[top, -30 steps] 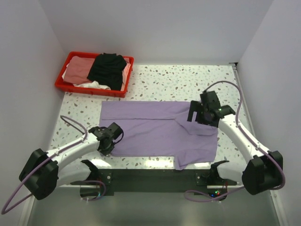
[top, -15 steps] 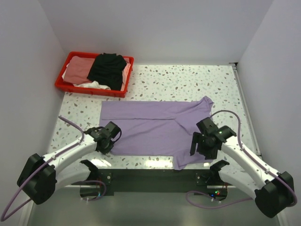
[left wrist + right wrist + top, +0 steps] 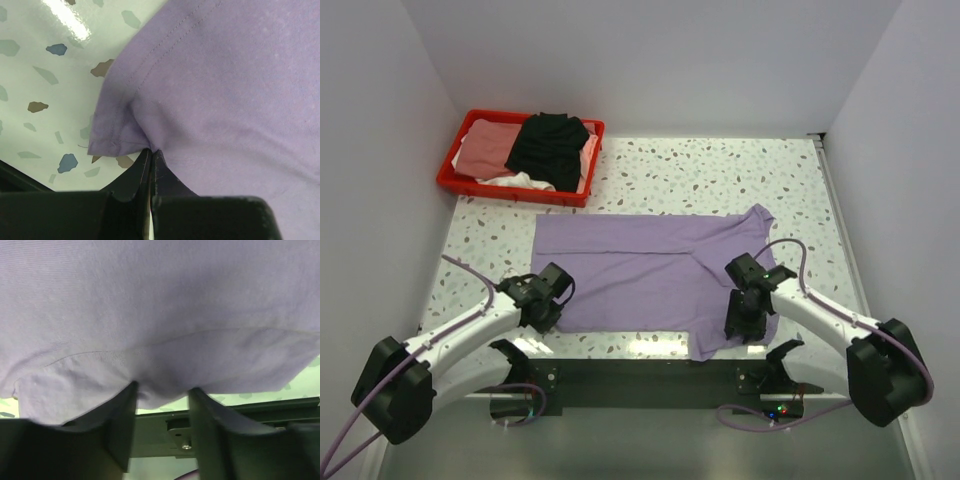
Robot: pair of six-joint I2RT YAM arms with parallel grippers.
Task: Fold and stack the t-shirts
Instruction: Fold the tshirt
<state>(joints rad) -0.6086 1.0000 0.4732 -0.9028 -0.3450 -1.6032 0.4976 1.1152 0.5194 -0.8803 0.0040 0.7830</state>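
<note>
A purple t-shirt (image 3: pixel 650 275) lies spread flat on the speckled table. My left gripper (image 3: pixel 548 318) is at its near left corner, shut on a pinch of the hem (image 3: pixel 120 142), with the jaws pressed together (image 3: pixel 151 150). My right gripper (image 3: pixel 740 325) is at the shirt's near right edge. In the right wrist view its fingers (image 3: pixel 162 387) stand apart, and the purple cloth (image 3: pixel 160 305) sags between their tips without being clamped. More t-shirts, a black one (image 3: pixel 550 148) and a pink one (image 3: pixel 485 150), sit bunched in the red basket.
The red basket (image 3: pixel 455 180) stands at the far left corner of the table. A black mounting rail (image 3: pixel 650 378) runs along the near edge, just below the shirt's hem. White walls close in on three sides.
My right arm came from the shirt's far right sleeve down to its near right edge, and its jaws narrowed. The sleeve now lies flat. The left gripper kept its pinch and drifted slightly left.
</note>
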